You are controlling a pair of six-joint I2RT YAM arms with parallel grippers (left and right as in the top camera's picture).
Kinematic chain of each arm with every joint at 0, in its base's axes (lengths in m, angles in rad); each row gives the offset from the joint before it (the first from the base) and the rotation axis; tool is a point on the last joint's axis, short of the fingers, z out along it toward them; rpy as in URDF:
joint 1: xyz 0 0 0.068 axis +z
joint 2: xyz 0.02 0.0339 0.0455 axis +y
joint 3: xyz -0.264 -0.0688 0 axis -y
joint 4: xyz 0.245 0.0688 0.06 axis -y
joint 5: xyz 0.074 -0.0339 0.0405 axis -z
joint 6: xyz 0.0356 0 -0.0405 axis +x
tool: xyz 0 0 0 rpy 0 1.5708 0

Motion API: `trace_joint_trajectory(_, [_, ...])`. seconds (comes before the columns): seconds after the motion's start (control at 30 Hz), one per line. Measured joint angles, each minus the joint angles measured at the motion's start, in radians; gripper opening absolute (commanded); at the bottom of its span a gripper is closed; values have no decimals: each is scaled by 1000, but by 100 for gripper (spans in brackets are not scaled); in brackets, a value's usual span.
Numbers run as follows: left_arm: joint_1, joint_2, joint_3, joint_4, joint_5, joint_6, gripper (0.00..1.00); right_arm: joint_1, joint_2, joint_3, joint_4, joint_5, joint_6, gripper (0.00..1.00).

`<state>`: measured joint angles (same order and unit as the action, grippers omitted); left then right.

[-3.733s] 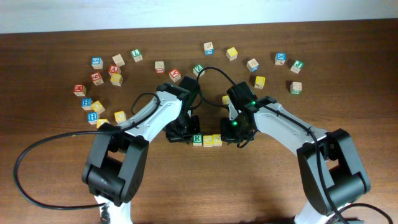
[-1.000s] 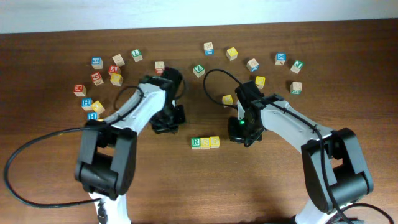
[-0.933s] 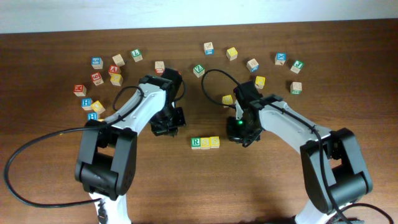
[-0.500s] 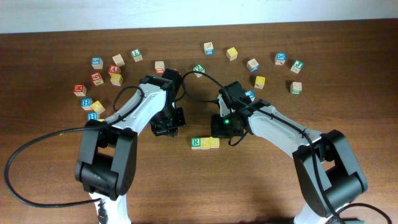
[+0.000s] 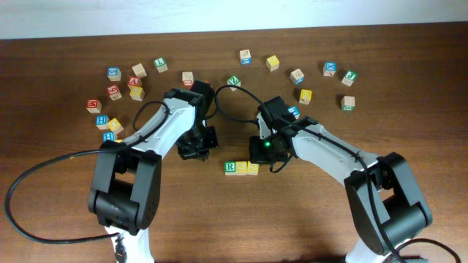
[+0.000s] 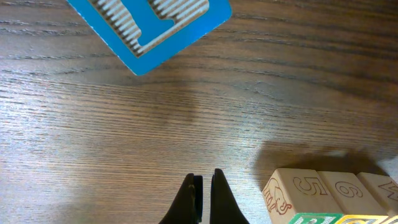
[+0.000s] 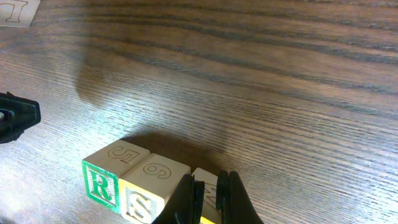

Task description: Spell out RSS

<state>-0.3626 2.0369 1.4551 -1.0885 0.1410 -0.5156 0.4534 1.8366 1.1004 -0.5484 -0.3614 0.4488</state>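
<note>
Three blocks stand in a row on the wooden table: a green R block (image 5: 230, 167), a yellow S block (image 5: 242, 167) and a third yellow block (image 5: 253, 168). In the right wrist view the R block (image 7: 99, 183) and the S block (image 7: 149, 194) face me, and the third block (image 7: 208, 190) sits partly behind my fingers, its letter hidden. My right gripper (image 7: 210, 198) is shut and empty, hovering just at the row's right end (image 5: 262, 152). My left gripper (image 5: 196, 151) is shut and empty (image 6: 202, 199), left of the row (image 6: 298, 193).
Several loose letter blocks lie along the back: a cluster at the back left (image 5: 135, 80), some in the middle (image 5: 245, 56) and some at the back right (image 5: 329, 69). A blue block face (image 6: 149, 22) fills the top of the left wrist view.
My right arm has moved left, from beside the row to its right end. My left arm has pulled back left from the row and has stayed still for the last second.
</note>
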Motion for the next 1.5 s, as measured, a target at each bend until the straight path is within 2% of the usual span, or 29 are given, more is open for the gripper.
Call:
trace_joint_trajectory(0.17, [0,0,0,0,0,0,0,-7,0,3,-6,-5,0,4])
trace_joint_trajectory(0.27, [0,0,0,0,0,0,0,-85,6,114,-203,47,0,4])
trace_joint_trajectory(0.4, [0,0,0,0,0,0,0,-84,6,126,-344,72,0,4])
trace_joint_trajectory(0.53, [0,0,0,0,0,0,0,-21,6,87,-306,76,80,4])
trace_joint_trajectory(0.87, [0,0,0,-14,0,0,0,26,43,80,-299,76,180,4])
trace_joint_trajectory(1.4, [0,0,0,-19,0,0,0,21,53,79,-236,76,190,5])
trace_joint_trajectory(1.5, [0,0,0,-22,0,0,0,-7,56,83,-374,74,142,5])
